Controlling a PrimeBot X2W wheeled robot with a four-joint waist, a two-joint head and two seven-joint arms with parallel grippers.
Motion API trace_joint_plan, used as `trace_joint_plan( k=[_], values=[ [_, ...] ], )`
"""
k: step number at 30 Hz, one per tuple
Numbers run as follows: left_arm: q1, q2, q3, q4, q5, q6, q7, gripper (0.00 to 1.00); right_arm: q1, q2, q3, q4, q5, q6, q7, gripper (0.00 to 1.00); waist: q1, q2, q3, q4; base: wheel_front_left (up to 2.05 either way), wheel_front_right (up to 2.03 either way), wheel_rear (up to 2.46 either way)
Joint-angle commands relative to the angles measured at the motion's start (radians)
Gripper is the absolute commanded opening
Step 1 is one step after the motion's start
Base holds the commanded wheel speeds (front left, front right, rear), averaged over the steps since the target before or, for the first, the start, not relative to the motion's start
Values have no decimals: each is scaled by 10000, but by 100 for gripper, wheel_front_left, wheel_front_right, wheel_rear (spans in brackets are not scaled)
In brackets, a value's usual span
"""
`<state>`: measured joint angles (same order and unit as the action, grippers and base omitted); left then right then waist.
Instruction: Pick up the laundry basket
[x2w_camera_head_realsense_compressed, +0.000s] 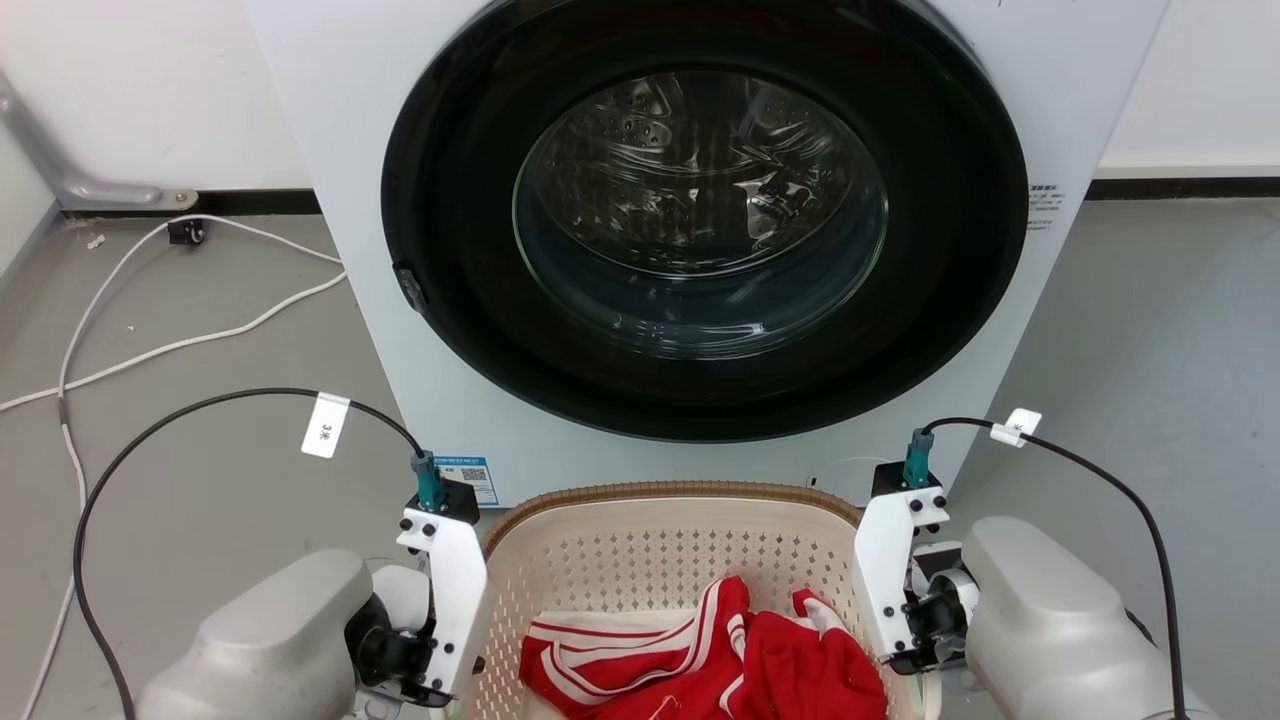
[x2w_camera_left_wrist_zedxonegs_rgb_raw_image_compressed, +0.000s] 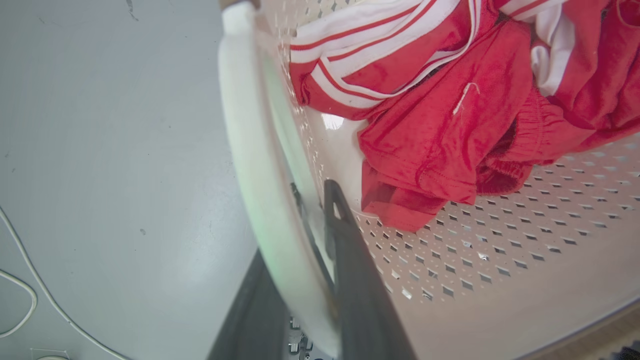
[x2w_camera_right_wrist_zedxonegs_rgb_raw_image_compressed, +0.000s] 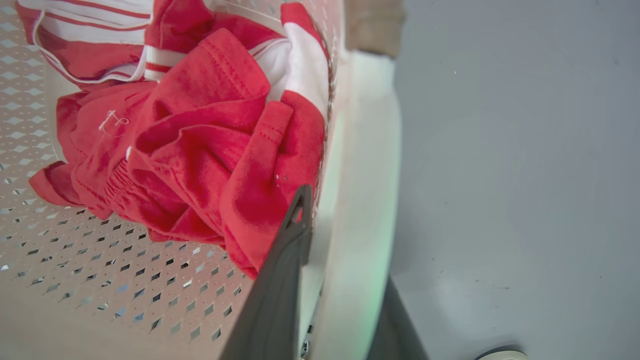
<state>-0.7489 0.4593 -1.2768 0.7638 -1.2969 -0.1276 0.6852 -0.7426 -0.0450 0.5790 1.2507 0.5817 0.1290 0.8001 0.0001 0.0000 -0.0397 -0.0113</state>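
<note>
Left gripper (x2w_camera_left_wrist_zedxonegs_rgb_raw_image_compressed: 305, 205): you see one finger each side of a white handle (x2w_camera_left_wrist_zedxonegs_rgb_raw_image_compressed: 245, 150); outer tip hidden, clamping unclear.
Right gripper (x2w_camera_right_wrist_zedxonegs_rgb_raw_image_compressed: 335, 210): likewise, opposite handle (x2w_camera_right_wrist_zedxonegs_rgb_raw_image_compressed: 365, 175).
Laundry basket (x2w_camera_head_realsense_compressed: 670, 492): one, between both grippers, near edge cut off; holds red-white clothes (x2w_camera_head_realsense_compressed: 760, 660).
Washing machine (x2w_camera_head_realsense_compressed: 340, 150): one, just behind.

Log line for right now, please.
task: pick up laundry basket | left gripper: fingers astride left handle | right gripper: fingers astride right handle | clamp: cannot tell | load: red-and-white clothes | lift: cannot tell | ahead: washing machine
</note>
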Motion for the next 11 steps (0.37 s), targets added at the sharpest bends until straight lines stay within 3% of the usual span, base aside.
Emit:
trace_joint_plan(
  k=[1, 11],
  values=[
    [7, 95, -75, -24, 20, -46, 135, 0, -202, -97, 80, -34, 19, 32, -104, 0, -1, 0, 1, -8, 0, 0, 0],
    [-72, 103, -74, 7, 6, -46, 159, 0, -271, -98, 184, 44, 173, 32, -112, 0, -1, 0, 15, -13, 0, 0, 0]
  ],
)
